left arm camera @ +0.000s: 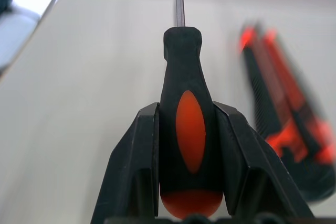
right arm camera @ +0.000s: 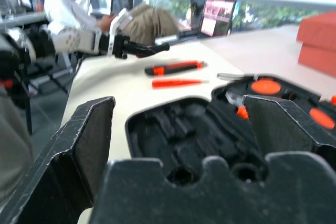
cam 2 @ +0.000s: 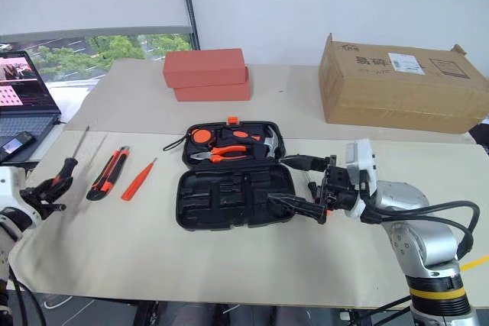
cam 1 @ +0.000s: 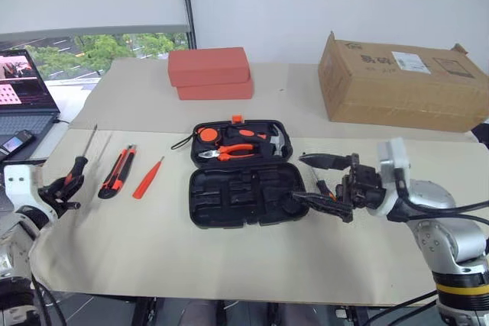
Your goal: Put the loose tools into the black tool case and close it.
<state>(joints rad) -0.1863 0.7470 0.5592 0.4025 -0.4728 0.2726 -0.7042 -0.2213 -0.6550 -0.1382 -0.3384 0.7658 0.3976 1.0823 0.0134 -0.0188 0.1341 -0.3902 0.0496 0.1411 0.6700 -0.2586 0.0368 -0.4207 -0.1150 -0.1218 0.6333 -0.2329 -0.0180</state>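
Now my left pincer (left arm camera: 185, 156) squeezes the screwdriver (left arm camera: 184, 103) handle beside the knife (cam 1: 117, 171). My right pincer (cam 1: 321, 181) gapes wide by the open case (cam 1: 241, 192).

matt rubbery screwdriver (left arm camera: 186, 124) handle, steel shaft

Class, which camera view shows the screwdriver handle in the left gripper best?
The left wrist view: the screwdriver handle sits close up between the left gripper's black fingers, pressed on both sides. The eye views show it small at the table's left edge; the right wrist view shows it far off.
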